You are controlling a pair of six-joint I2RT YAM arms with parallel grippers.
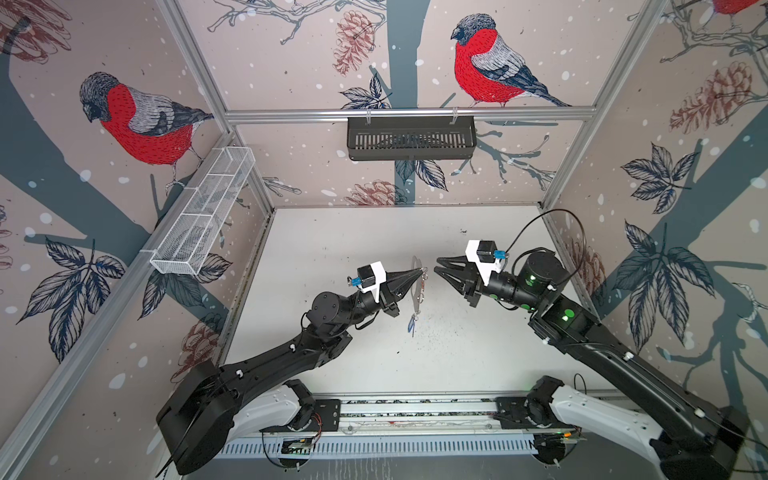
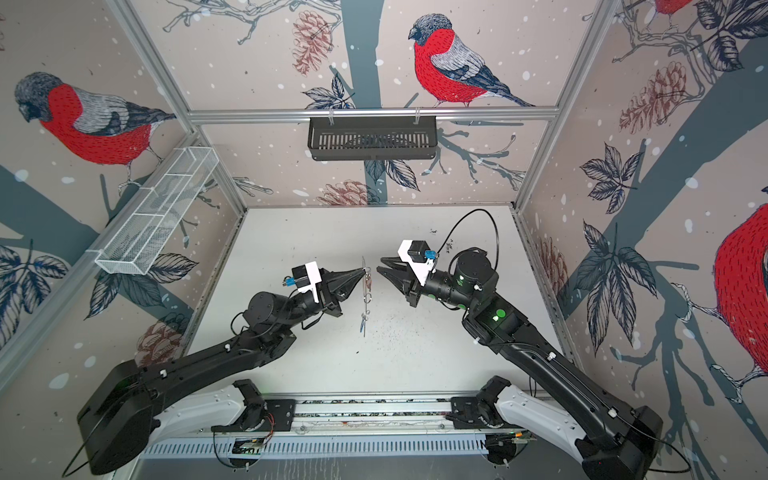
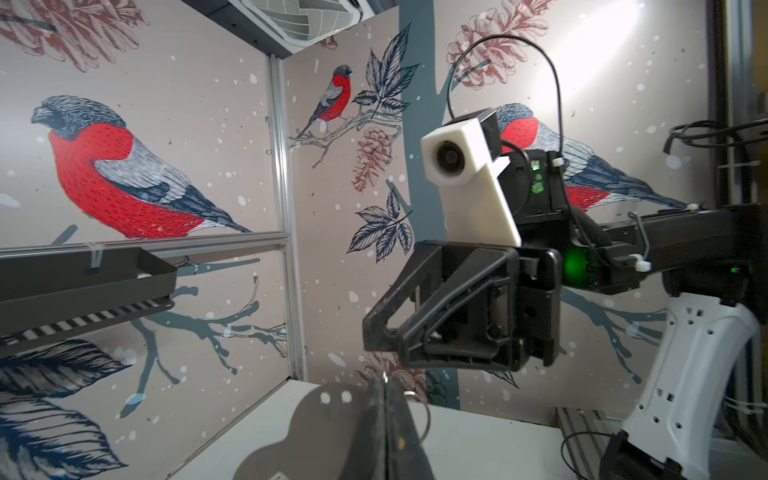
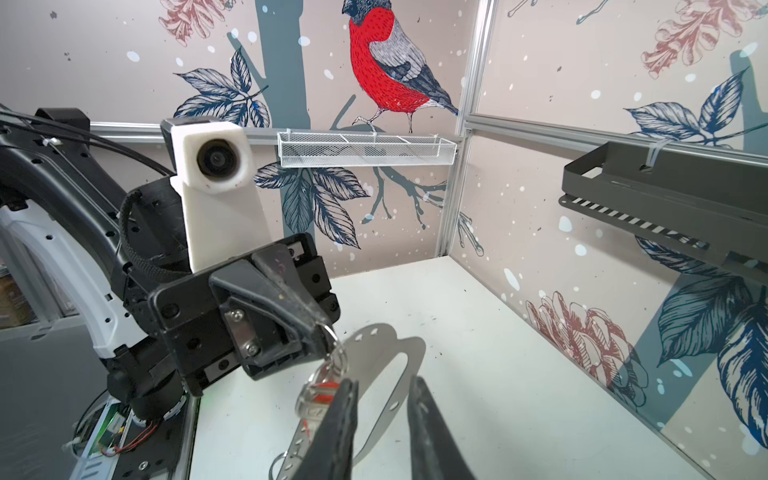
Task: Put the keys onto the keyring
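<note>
Robotics lab test cell. Aluminium framing (image 1: pixel 407 113) and bullfinch-printed wall panels (image 1: pixel 482 62) enclose a white surface (image 1: pixel 457 365); left arm (image 1: pixel 270 361) and right arm (image 1: pixel 615 355), both black, mounted on a base rail (image 1: pixel 415 409) at its front edge. Fittings hung on the frame: black slotted tray (image 1: pixel 411 139), white mesh basket (image 1: pixel 203 212).

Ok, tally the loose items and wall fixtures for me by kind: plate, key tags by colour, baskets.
1 plate
1 blue tag
1 red tag
2 baskets: white mesh basket, black basket
Total: 5
</note>
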